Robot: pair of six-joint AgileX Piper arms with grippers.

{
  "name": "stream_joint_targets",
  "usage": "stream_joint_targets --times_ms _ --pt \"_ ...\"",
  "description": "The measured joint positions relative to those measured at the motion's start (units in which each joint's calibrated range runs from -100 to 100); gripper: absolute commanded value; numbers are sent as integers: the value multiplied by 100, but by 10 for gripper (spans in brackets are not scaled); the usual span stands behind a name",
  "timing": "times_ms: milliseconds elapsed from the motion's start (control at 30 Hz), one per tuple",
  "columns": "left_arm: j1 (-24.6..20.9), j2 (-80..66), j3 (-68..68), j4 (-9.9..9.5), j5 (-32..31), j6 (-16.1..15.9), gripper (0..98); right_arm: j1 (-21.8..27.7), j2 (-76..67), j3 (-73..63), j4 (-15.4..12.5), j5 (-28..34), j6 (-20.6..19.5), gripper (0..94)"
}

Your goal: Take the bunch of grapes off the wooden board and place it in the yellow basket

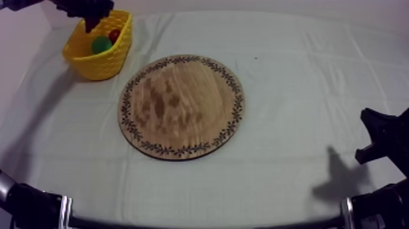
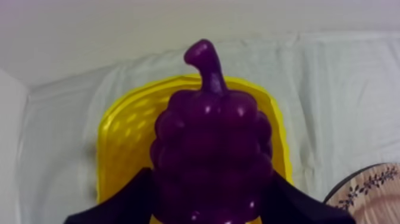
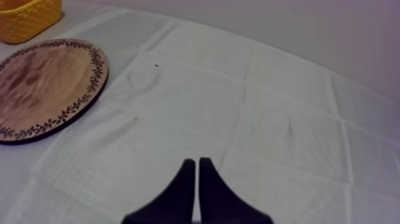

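Note:
My left gripper (image 2: 209,205) is shut on the purple bunch of grapes (image 2: 208,143), its black fingers (image 2: 122,205) at either side of it. The bunch hangs stem up over the open yellow basket (image 2: 119,143). From above, the left gripper (image 1: 91,21) sits over the yellow basket (image 1: 91,61) at the table's far left. The round wooden board (image 1: 181,106) lies bare in the middle. My right gripper (image 3: 197,170) is shut on nothing, low over the cloth at the right side (image 1: 380,137).
Inside the basket lie a green fruit (image 1: 101,44) and a small red fruit (image 1: 114,35). The board's patterned rim (image 2: 369,190) is close beside the basket. In the right wrist view the board (image 3: 41,89) and basket (image 3: 27,21) lie far off.

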Motion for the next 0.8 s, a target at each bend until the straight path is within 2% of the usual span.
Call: stream_joint_targets --times_ms 167,267,333,500,567,667,800 --pt "-8 74 134 0 9 -28 393 0 0 0 0 0 3 4" --pt "-19 81 180 0 9 -38 446 0 0 0 0 0 3 4" --pt "-39 81 172 0 9 -26 528 0 0 0 0 0 3 4" --pt "-116 66 32 9 -84 84 821 0 0 0 0 0 26 4" --pt "-132 45 -23 1 -139 118 888 0 0 0 0 0 17 4" --pt "-148 2 -76 1 -156 135 926 0 0 0 0 0 4 4" --pt "-158 -152 -98 9 -175 206 906 0 0 0 0 0 0 4"
